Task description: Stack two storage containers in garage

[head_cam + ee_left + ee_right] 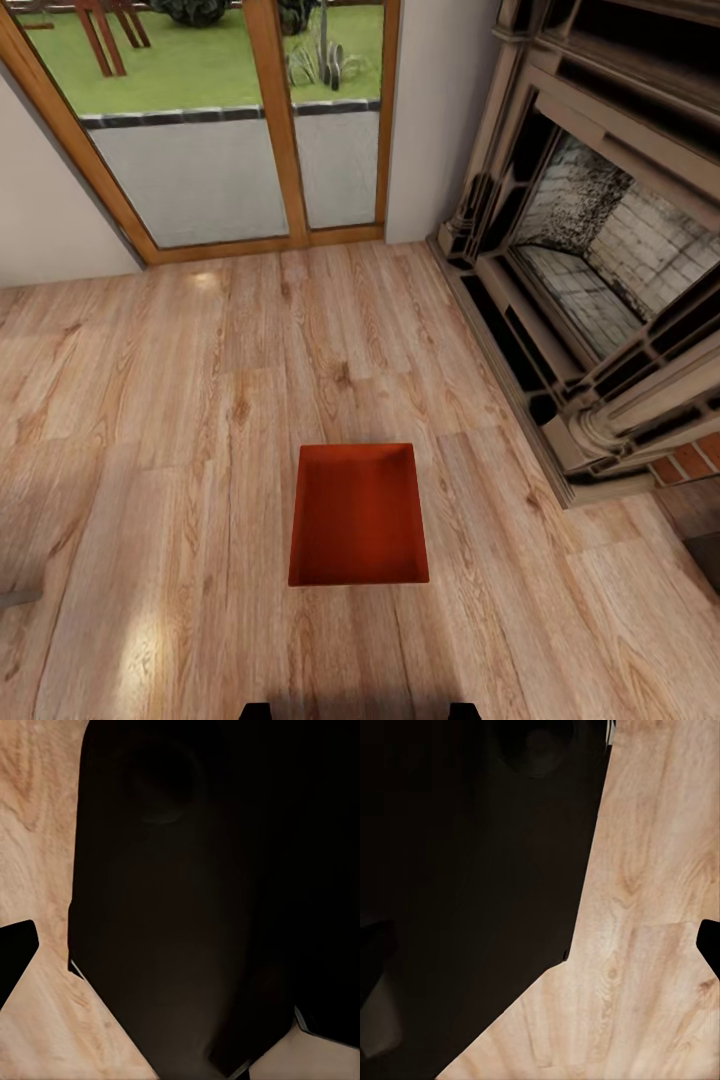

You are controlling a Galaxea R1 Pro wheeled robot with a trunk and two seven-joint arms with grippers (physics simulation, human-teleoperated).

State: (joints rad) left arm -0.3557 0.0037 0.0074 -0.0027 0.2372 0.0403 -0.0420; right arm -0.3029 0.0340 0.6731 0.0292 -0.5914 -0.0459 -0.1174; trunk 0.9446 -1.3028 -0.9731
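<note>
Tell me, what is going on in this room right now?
A wheeled robot is facing one orange-red storage container that sits open and empty on the wood-plank floor, between the glass doors and the brick fireplace. Nothing is holding it yet. Both wrist cameras look down at floorboards past dark robot parts.

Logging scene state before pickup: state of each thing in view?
storage container: upright on the wood-plank floor, open-topped, empty, not held.
glass doors: shut.
fireplace: unlit, firebox empty.
left and right grippers: open or shut cannot be told from the wrist views.
</note>
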